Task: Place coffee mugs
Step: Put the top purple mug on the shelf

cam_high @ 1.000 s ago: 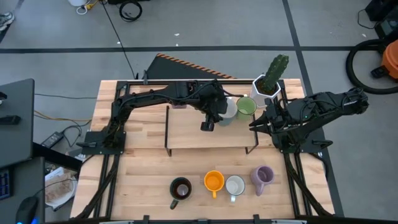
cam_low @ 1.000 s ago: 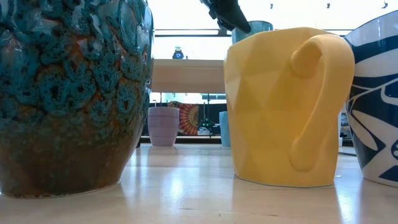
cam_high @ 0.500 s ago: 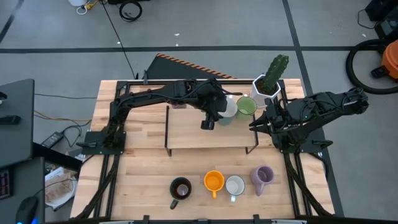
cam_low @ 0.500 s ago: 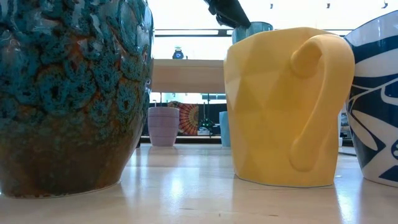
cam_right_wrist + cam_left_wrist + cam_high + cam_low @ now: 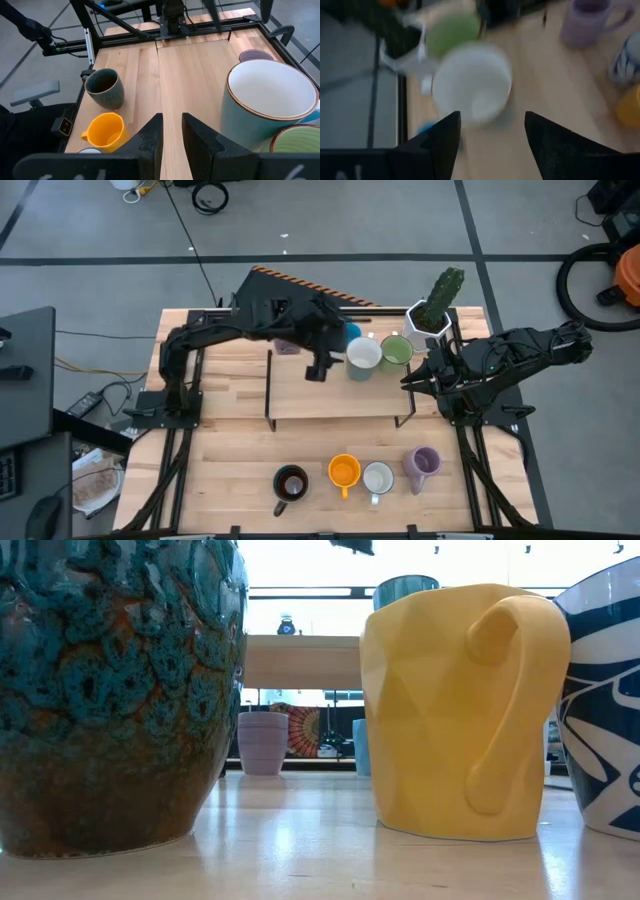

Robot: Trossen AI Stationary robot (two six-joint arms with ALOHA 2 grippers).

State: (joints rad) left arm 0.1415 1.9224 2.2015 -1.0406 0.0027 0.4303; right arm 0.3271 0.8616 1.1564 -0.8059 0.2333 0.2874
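A mug with a white inside and pale teal wall stands on the raised wooden shelf, beside the green mug. A blue mug and a lavender mug stand behind the shelf. Along the near edge stand the dark mug, the orange mug, a white mug and a lavender mug. My left gripper hovers open over the shelf, left of the teal-walled mug and clear of it. My right gripper waits at the shelf's right end, fingers a narrow gap apart.
The white hexagonal cactus pot stands at the far right corner, close to the green mug. The shelf's black frame legs stand on the table. Bare shelf top lies left of the teal-walled mug. In the low view the dark mug and the orange mug fill the foreground.
My left gripper has come away from the teal-walled mug's rim, risen and drawn back toward the table's left. The arm has folded back toward the far left. The mug stays upright on the shelf where it was.
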